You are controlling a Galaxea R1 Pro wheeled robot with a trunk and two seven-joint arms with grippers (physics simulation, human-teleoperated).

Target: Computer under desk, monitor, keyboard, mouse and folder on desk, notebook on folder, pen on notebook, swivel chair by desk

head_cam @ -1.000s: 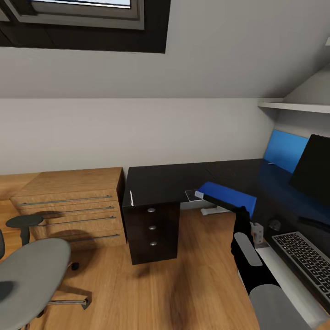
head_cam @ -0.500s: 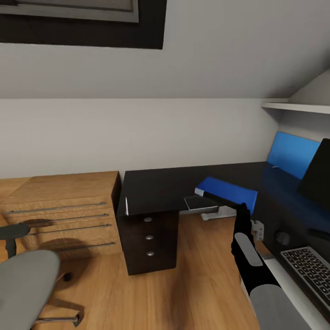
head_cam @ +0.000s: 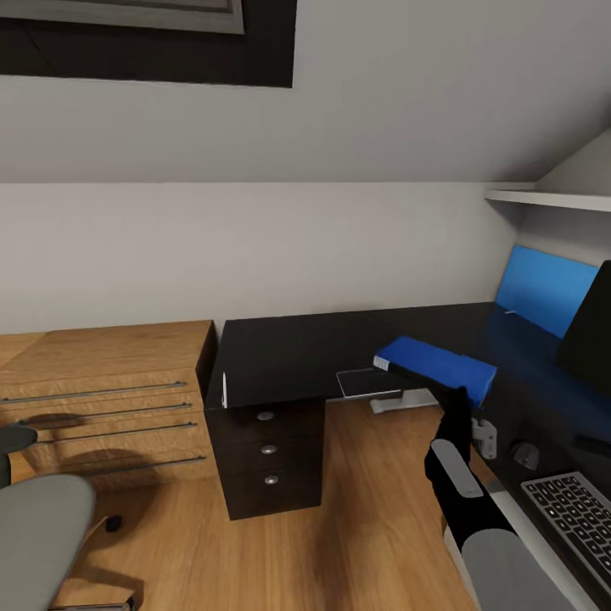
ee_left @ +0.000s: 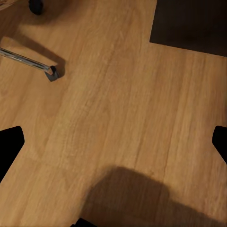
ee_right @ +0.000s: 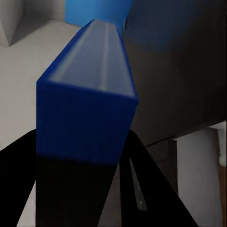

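Note:
My right gripper [head_cam: 456,399] is shut on a thick blue folder [head_cam: 437,365], held level above the front edge of the black desk [head_cam: 297,344]. In the right wrist view the folder [ee_right: 85,94] juts out between the two dark fingers [ee_right: 146,189]. A keyboard [head_cam: 577,518] lies on the desk at lower right, with a small grey mouse [head_cam: 526,456] beyond it and the dark monitor [head_cam: 591,331] at the right edge. The grey swivel chair [head_cam: 38,526] stands at lower left with a bare seat. My left gripper [ee_left: 113,146] hangs open over the wooden floor.
A wooden chest of drawers [head_cam: 102,399] adjoins the desk's black drawer unit [head_cam: 267,454]. A blue panel [head_cam: 543,288] leans at the desk's back right under a white shelf [head_cam: 552,199]. A chair leg with castor [ee_left: 28,59] lies on the floor.
The whole head view has shifted, so the camera has moved: the chair and chest slid left and the keyboard slid down and right. The held folder has edged right along the desk.

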